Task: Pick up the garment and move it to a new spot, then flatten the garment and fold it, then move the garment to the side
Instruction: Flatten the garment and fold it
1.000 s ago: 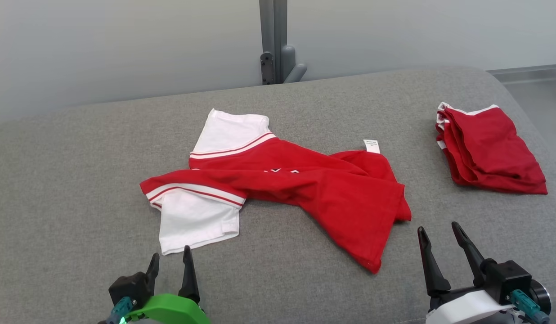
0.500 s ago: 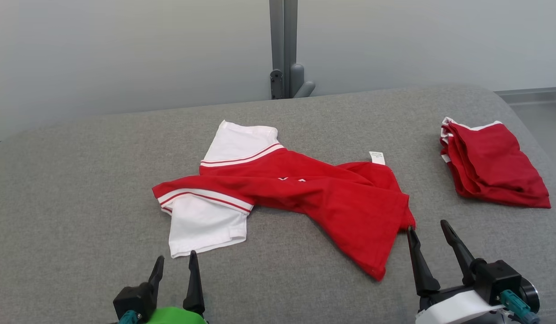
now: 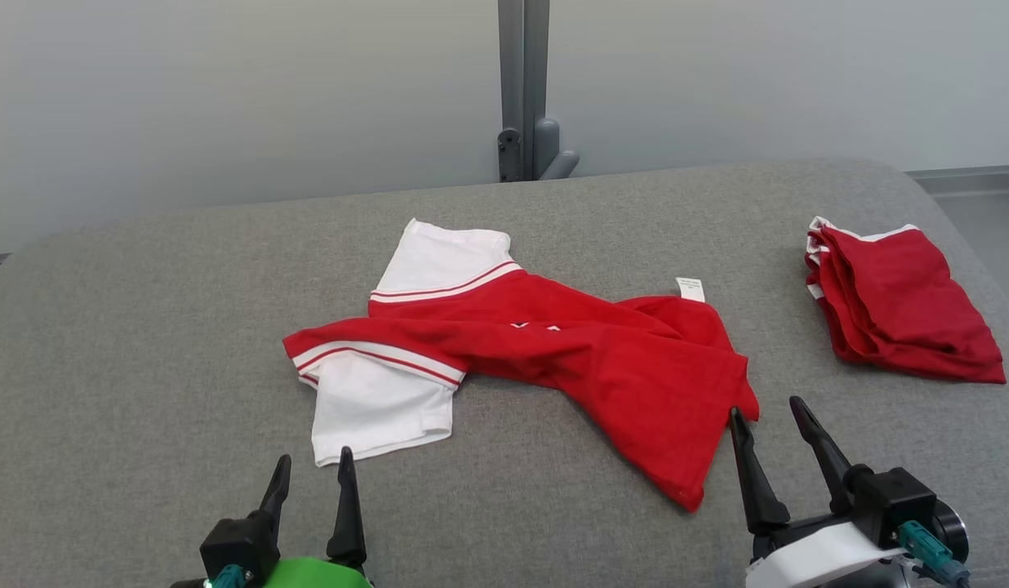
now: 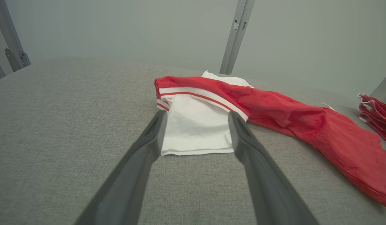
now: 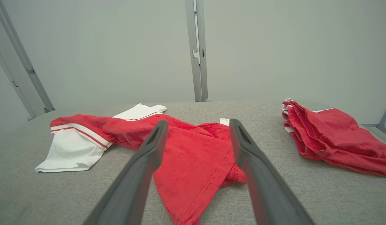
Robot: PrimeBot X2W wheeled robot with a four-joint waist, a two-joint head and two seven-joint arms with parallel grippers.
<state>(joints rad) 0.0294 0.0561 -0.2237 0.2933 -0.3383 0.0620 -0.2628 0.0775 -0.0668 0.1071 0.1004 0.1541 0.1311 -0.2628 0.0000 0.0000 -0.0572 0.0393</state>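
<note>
Two grippers, head view: I had the left gripper [image 3: 314,456] by the near edge of the grey padded surface [image 3: 145,327], fingers spread and empty, just short of the white sleeve [image 3: 382,408]. The right gripper [image 3: 764,406] was also wide and empty, its inner fingertip close to the red hem [image 3: 717,408].
Garment, head view: the garment [image 3: 553,351] lay twisted and unflattened across the middle of the surface, sleeves toward the left edge, label [image 3: 690,288] showing.
Other cloth: a folded red piece [image 3: 904,318] sat by the right edge, well apart.
Left wrist view: my spread fingers framed the white sleeve and, as far as I could tell, were not touching it.
Right wrist view: the fingers bracketed the red hem corner; I could not tell whether they touched it.
Progress: I judged no step done on this garment yet. The pickup was pending, and moving, flattening, folding and setting aside all remained.
</note>
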